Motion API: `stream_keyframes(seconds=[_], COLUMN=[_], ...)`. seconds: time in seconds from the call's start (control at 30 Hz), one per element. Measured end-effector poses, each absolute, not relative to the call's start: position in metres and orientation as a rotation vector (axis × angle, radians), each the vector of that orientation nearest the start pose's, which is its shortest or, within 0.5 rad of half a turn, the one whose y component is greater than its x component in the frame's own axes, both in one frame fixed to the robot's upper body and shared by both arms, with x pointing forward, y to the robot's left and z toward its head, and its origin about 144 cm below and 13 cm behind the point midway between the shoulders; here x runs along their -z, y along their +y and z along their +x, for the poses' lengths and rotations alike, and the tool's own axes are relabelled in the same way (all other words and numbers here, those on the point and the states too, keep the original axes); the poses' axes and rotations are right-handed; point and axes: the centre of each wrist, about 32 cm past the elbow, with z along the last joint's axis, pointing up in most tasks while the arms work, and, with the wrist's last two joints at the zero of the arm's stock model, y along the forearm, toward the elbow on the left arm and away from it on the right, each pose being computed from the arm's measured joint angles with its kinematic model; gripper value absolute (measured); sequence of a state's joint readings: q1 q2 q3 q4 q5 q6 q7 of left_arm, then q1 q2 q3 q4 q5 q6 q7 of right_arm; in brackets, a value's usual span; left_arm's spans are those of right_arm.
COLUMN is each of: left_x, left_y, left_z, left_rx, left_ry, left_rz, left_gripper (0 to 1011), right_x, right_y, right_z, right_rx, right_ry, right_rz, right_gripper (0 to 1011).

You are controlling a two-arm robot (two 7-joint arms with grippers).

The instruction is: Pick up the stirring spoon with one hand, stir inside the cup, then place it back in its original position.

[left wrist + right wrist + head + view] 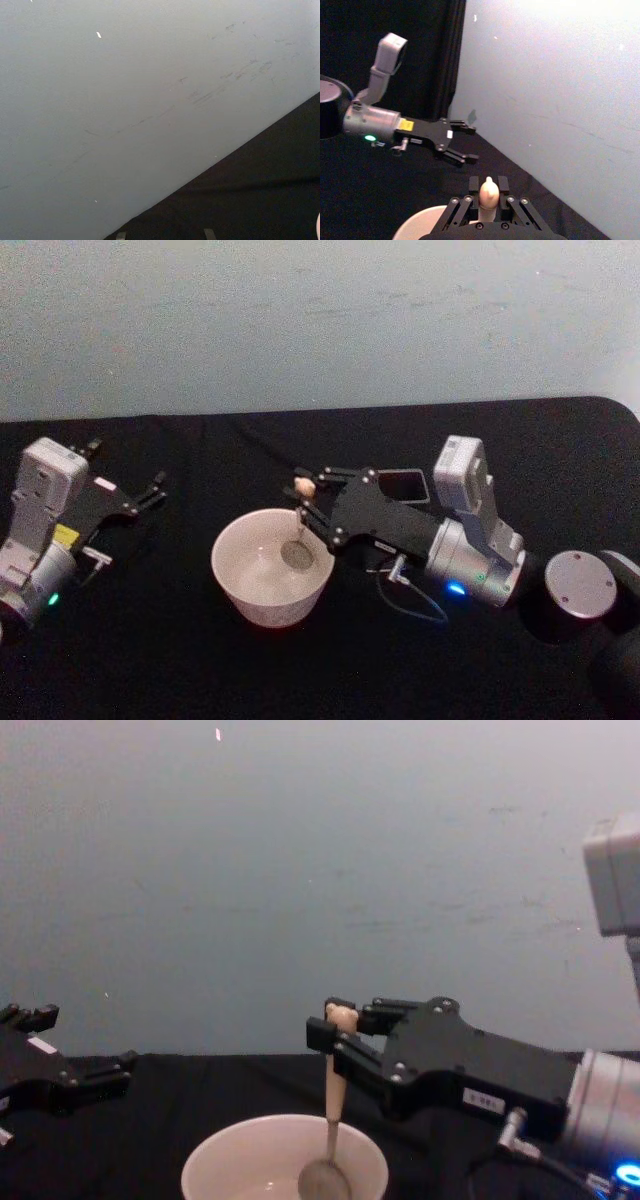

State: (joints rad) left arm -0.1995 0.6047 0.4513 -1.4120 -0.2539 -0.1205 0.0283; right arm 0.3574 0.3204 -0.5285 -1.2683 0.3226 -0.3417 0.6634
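Observation:
The cream-white cup (270, 570) stands on the black table at centre. My right gripper (308, 502) hovers over its right rim, shut on the stirring spoon (334, 1092) by the top of its beige handle. The spoon hangs almost upright, and its metal bowl (324, 1181) reaches down inside the cup. In the right wrist view the handle's rounded top (488, 193) pokes up between the fingers, with the cup's rim (415, 225) below. My left gripper (152, 492) rests open at the left, away from the cup, and appears again (462, 144) in the right wrist view.
A dark square holder (405, 486) stands behind the right gripper. A grey round arm joint (580, 583) sits at the far right. A pale wall (320, 320) closes off the table's far edge. Black cloth lies bare in front of the cup.

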Motion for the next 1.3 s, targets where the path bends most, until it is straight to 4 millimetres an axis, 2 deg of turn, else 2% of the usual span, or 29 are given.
stream_keyframes(seconds=[0.2, 0.47, 0.87, 1.3], left_x=[-1.14, -1.14, -1.14, -1.14], left_y=[0.31, 0.31, 0.31, 0.31], left_z=[0.489, 0.489, 0.489, 0.489], left_rx=[-1.248, -1.248, -1.248, -1.248], left_ry=[-0.285, -0.285, -0.285, -0.285], left_rz=[0.304, 0.304, 0.304, 0.304], left_gripper=[1001, 1001, 1001, 1001], right_x=[-1.141, -1.139, -1.138, -1.137], right_y=[-0.202, -0.186, -0.166, -0.176], right_z=[0.519, 0.513, 0.533, 0.543], right_rx=[0.457, 0.396, 0.445, 0.502], right_ry=[-0.242, -0.226, -0.244, -0.26], right_rz=[0.039, 0.049, 0.062, 0.04], right_gripper=[214, 215, 214, 214])
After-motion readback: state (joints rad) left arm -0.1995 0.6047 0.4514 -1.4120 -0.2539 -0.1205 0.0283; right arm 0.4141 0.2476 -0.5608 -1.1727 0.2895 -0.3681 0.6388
